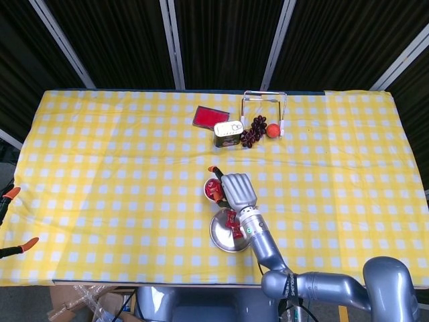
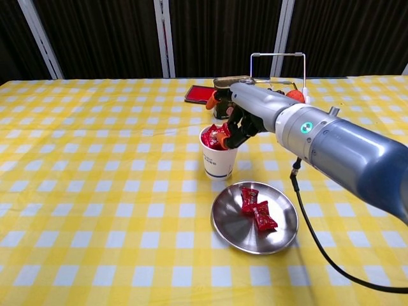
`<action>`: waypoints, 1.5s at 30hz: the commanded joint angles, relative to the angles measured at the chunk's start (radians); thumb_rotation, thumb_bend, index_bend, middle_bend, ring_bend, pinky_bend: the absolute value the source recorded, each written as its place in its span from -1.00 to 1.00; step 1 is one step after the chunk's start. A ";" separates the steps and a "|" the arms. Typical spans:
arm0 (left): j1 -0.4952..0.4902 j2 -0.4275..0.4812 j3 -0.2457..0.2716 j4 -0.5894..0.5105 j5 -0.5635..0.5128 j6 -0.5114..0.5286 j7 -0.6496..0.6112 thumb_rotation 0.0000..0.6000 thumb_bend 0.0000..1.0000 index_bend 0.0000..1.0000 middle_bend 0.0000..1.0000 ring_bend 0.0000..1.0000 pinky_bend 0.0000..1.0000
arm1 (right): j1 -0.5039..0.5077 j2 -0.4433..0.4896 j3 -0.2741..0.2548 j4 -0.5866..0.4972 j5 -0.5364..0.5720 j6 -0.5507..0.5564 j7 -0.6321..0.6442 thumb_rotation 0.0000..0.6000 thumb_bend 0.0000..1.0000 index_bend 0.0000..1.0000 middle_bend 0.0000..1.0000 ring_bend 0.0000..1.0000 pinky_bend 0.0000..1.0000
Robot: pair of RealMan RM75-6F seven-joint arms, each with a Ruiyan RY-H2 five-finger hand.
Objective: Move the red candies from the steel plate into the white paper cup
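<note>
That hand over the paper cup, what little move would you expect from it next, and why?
Probably it lifts clear of the cup and swings back down to the plate. The right hand sits right at the cup's rim, red candies already heaped inside, while two more candies lie on the plate. Whether it has fully let go, I cannot tell.

The right arm reaches forward, its hand (image 2: 241, 113) palm-down with fingers seemingly spread apart, holding nothing.

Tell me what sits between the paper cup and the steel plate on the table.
Nothing: in the chest view only bare checked cloth separates the white paper cup from the steel plate.
</note>
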 commanded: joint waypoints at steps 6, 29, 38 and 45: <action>0.000 -0.001 0.000 0.000 0.000 0.000 0.002 1.00 -0.92 -1.00 -1.00 -1.00 -1.00 | -0.012 0.027 -0.002 -0.030 -0.008 0.031 -0.018 1.00 -0.14 -0.97 0.60 0.85 0.92; 0.009 -0.021 0.000 0.024 0.030 0.042 0.041 1.00 -0.92 -1.00 -1.00 -1.00 -1.00 | -0.307 0.420 -0.294 -0.344 -0.449 0.314 0.062 1.00 -0.36 -1.00 -0.72 -0.79 -0.45; 0.016 -0.052 -0.001 0.053 0.060 0.084 0.151 1.00 -0.94 -1.00 -1.00 -1.00 -1.00 | -0.498 0.614 -0.476 -0.306 -0.574 0.434 0.151 1.00 -0.50 -1.00 -1.00 -1.00 -1.00; 0.024 -0.086 -0.010 0.072 0.063 0.117 0.233 1.00 -0.94 -1.00 -1.00 -1.00 -1.00 | -0.609 0.668 -0.504 -0.217 -0.628 0.528 0.292 1.00 -0.51 -1.00 -1.00 -1.00 -1.00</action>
